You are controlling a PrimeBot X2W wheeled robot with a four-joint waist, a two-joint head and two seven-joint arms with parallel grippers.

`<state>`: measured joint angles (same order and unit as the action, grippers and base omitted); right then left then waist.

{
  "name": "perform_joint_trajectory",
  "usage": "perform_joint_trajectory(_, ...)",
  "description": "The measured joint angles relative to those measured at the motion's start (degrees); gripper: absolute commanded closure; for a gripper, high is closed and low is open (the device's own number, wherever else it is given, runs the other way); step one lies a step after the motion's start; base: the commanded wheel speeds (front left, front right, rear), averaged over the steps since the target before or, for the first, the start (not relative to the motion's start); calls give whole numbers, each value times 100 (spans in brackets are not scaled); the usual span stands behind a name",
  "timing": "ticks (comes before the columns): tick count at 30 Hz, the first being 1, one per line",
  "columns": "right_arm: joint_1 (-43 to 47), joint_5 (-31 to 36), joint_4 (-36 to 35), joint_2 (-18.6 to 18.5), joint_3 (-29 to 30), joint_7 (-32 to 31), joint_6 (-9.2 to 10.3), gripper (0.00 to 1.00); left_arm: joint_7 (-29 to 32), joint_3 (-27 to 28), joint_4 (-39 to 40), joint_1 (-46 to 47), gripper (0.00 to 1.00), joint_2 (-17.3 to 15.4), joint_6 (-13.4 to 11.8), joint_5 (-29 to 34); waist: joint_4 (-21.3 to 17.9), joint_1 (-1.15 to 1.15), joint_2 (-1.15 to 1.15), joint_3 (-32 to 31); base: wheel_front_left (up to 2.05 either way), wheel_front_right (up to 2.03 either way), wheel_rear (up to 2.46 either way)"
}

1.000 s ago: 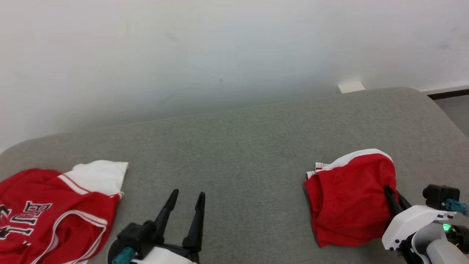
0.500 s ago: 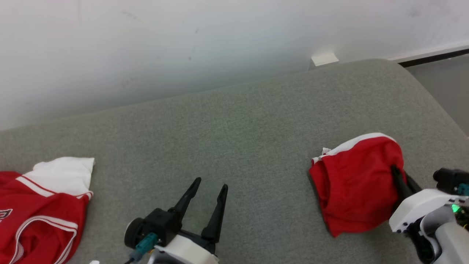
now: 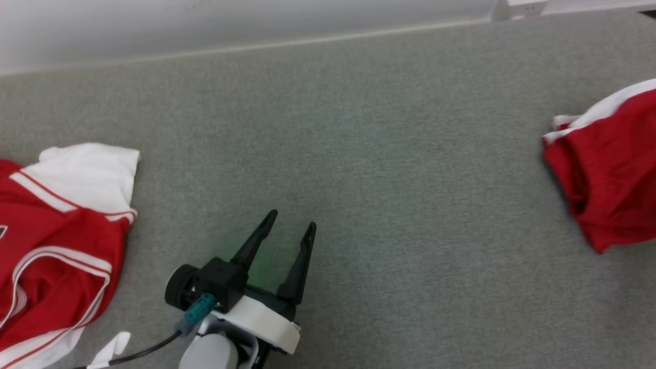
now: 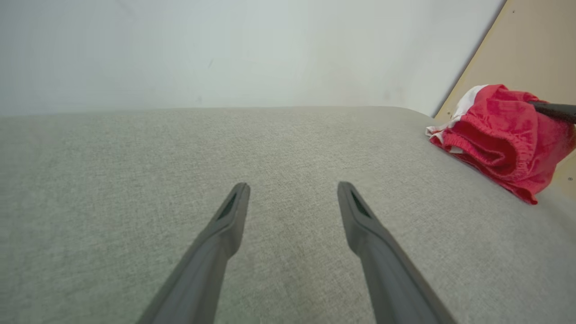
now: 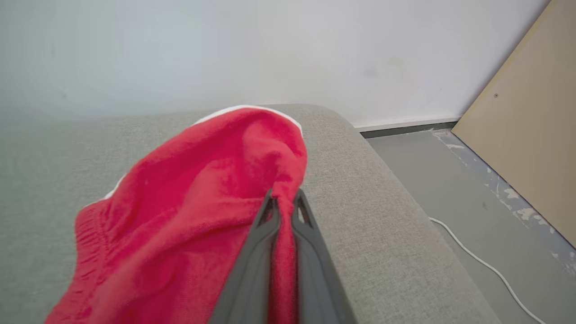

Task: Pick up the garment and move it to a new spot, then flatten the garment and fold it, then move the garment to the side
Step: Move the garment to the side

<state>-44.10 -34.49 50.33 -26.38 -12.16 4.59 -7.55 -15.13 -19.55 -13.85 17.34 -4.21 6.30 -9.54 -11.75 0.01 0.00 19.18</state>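
The garment, a pair of red shorts with white trim (image 3: 610,169), lies bunched at the right edge of the head view on the grey cushion (image 3: 359,128). My right gripper (image 5: 284,198) is shut on a fold of the red shorts (image 5: 189,216), with cloth pinched between its fingers. In the left wrist view the shorts (image 4: 499,135) sit far right, with a dark right finger (image 4: 553,110) reaching into them. My left gripper (image 3: 289,225) stands open and empty over bare cushion, left of centre, its fingers (image 4: 234,211) spread apart.
A red and white jersey (image 3: 56,230) lies crumpled at the left edge of the cushion. A white wall runs behind. Past the cushion's right end are the floor, a white cable (image 5: 477,256) and a leaning wooden board (image 5: 531,135).
The head camera has tilted down and the right arm has left its view. The shorts now lie farther right from the jersey, still in my right gripper. The left gripper stays open.
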Motion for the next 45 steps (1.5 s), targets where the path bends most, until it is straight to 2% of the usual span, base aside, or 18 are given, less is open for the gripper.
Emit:
perform_joint_trajectory(5,-350,69,558,-475,159,62,0,100,0,37,74,123,0,-12,21,69,196,0,0,364,0,0,0)
perform_joint_trajectory(7,-506,334,795,-642,146,115,-1,100,0,57,103,146,0,-25,22,86,243,0,0,484,0,0,0)
perform_joint_trajectory(13,-981,857,1473,-787,156,255,-1,100,-2,70,202,275,0,-36,24,123,293,0,0,744,0,0,0)
perform_joint_trajectory(15,-1098,1013,1701,-789,186,311,0,13,-3,69,219,293,0,-36,27,135,293,0,0,771,0,0,0)
perform_joint_trajectory(16,-1149,1058,1803,-776,199,337,-1,0,-3,68,214,304,0,-36,30,135,293,0,0,763,0,0,0)
perform_joint_trajectory(25,-1211,1548,2238,-684,425,734,0,0,-1,34,98,195,0,7,67,90,301,0,0,302,0,0,0)
perform_joint_trajectory(30,-1209,1730,2135,-320,335,911,0,0,-1,57,41,-18,0,54,66,15,298,-1,0,-168,0,0,0)
perform_joint_trajectory(38,-896,1412,1261,163,-198,961,0,0,-1,271,-3,-388,0,99,-9,-134,326,-1,0,-1059,0,0,0)
perform_joint_trajectory(45,-14,657,-188,361,-610,995,0,0,0,806,123,-720,0,91,-134,-209,460,-1,0,-1696,0,0,0)
